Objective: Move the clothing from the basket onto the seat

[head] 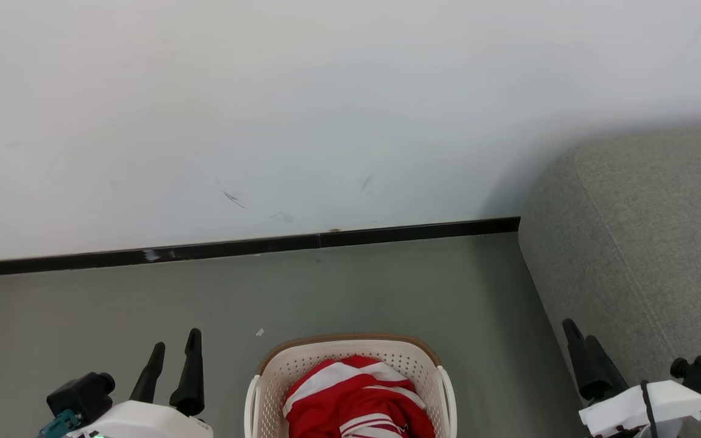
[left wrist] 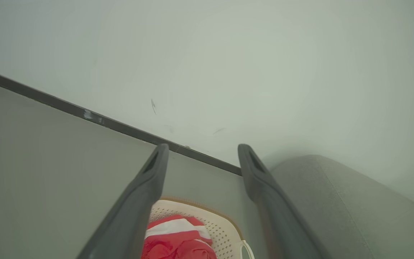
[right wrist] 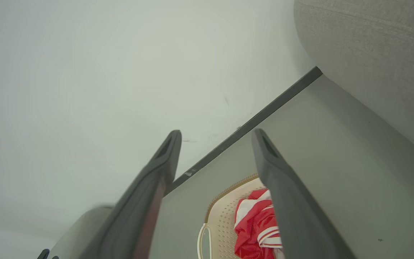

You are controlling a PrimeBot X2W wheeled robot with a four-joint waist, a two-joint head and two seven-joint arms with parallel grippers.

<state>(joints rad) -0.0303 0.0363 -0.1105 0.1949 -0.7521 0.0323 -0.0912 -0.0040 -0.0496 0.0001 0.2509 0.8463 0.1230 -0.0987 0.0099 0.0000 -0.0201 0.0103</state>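
Head view takes in both arms at once: left gripper [head: 176, 340] beside the basket [head: 350, 336], right gripper [head: 578, 333] near the grey seat [head: 642, 243], each with fingers spread and empty. Red-and-white clothing [head: 350, 395] lies heaped in the basket on the floor [head: 113, 304]. Right wrist view adds a thin-striped cuff [right wrist: 270, 233] and one basket handle [right wrist: 201, 241]; left wrist view, the other handle [left wrist: 246, 248]
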